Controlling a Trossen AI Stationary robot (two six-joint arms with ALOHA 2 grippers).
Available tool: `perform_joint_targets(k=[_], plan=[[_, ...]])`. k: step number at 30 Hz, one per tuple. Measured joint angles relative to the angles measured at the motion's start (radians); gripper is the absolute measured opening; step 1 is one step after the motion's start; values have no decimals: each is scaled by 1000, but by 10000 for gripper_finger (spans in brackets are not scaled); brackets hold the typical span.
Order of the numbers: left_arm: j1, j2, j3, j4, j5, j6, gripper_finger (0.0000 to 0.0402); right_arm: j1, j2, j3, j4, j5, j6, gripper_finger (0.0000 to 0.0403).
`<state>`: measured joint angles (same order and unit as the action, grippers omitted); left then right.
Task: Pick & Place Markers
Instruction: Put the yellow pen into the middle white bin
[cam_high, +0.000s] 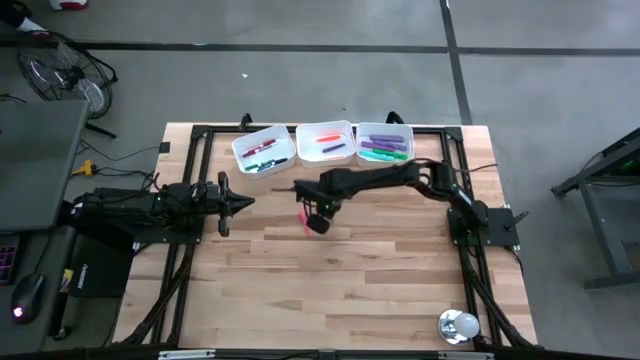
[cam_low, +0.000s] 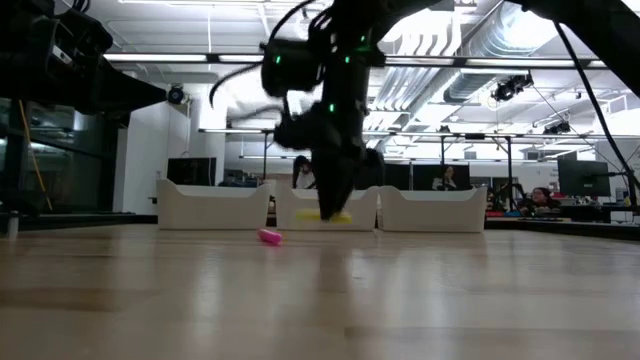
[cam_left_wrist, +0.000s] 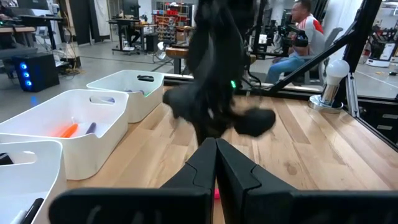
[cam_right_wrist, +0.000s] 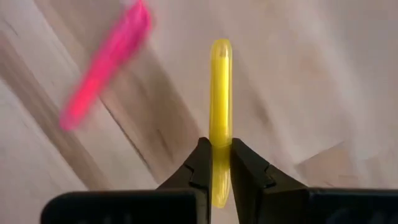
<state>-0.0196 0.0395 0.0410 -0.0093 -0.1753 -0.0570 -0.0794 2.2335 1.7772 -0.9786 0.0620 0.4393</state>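
My right gripper (cam_high: 320, 215) hangs over the table's middle, fingers pointing down, shut on a yellow marker (cam_right_wrist: 220, 93), which also shows in the low view (cam_low: 324, 215). A pink marker (cam_high: 307, 221) lies flat on the wood right beside it (cam_right_wrist: 106, 62) (cam_low: 270, 237). My left gripper (cam_high: 243, 203) waits, shut, at the table's left, pointing at the right arm (cam_left_wrist: 216, 163). Other markers lie in three white trays (cam_high: 263, 148) (cam_high: 326, 140) (cam_high: 385, 142) along the far edge. My right gripper pinches the yellow marker's barrel (cam_right_wrist: 220, 138) between its two fingers, off its middle toward one end. The fingers come from above, pointing down, across the marker. The marker lies about level below them, lifted a little clear of the table (cam_low: 324, 215).
A silver dome-shaped thing (cam_high: 458, 325) stands at the near right corner. The black frame rails (cam_high: 190, 160) run along the table's sides. Bare wood lies across the near half (cam_high: 340, 290). People sit in the room beyond the table (cam_left_wrist: 298, 37).
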Motion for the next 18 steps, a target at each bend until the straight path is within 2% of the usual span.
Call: perform_joint_targets(k=[10, 18], plan=[[0, 0, 0, 0, 0, 0, 7, -58, -91, 6, 1, 13, -63, 24], [0, 0, 0, 0, 0, 0, 7, -133, -115, 6, 10, 21, -126, 24]])
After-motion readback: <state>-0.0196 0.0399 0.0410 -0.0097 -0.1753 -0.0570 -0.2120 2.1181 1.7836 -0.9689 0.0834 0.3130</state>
